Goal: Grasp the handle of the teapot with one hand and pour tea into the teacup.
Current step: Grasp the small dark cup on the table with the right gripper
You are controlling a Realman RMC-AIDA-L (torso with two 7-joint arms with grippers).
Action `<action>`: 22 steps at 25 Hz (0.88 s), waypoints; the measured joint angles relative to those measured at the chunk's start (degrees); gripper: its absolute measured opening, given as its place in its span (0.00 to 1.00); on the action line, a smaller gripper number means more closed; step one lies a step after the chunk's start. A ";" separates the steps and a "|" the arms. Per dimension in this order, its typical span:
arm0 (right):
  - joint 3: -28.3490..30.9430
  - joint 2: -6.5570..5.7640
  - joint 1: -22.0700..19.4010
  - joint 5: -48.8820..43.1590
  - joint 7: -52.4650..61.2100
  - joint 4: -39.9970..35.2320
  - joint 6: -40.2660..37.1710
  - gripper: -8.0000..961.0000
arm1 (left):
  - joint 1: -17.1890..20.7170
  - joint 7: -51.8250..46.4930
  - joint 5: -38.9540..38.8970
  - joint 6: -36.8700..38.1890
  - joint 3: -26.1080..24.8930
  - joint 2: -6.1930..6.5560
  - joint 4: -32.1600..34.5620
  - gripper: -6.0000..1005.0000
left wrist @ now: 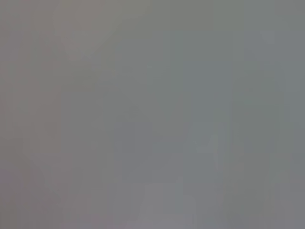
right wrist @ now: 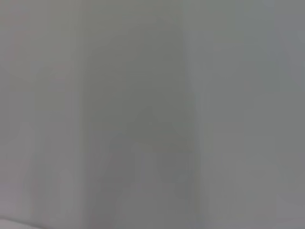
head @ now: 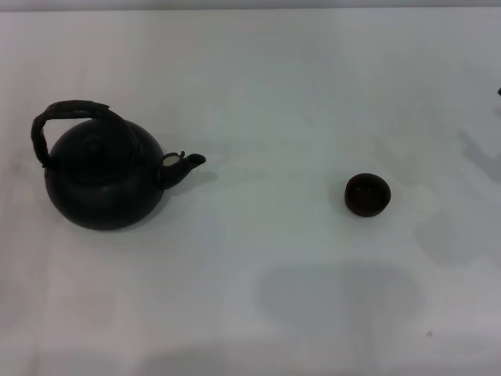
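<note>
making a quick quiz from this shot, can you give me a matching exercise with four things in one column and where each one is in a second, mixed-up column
Things:
1. teapot
2. teacup
3. handle
4. spout

Places, as the head view shows them:
a. arches over the top of the pot
b. stands alone on the robot's right side of the white table
c. juts from the pot's body, aimed toward the cup
d. sits on the robot's left side of the table

Pairs: 1-d, 2-b, 3-a, 4-c

Only the tip of the right gripper appears, at the head view's right edge.
</note>
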 joint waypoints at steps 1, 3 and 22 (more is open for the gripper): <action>-0.20 0.01 -0.06 -1.00 0.77 -1.30 0.41 0.87 | 0.03 0.00 -0.12 -0.04 -0.06 0.00 0.01 0.83; -0.41 0.00 -0.06 -3.75 3.55 -4.29 0.83 0.87 | -0.01 0.03 -0.20 -0.08 -0.06 0.00 0.01 0.83; -18.04 0.48 8.88 -35.76 38.84 -38.35 1.13 0.88 | -0.46 -0.06 -0.19 -0.37 -0.02 -0.09 -0.12 0.83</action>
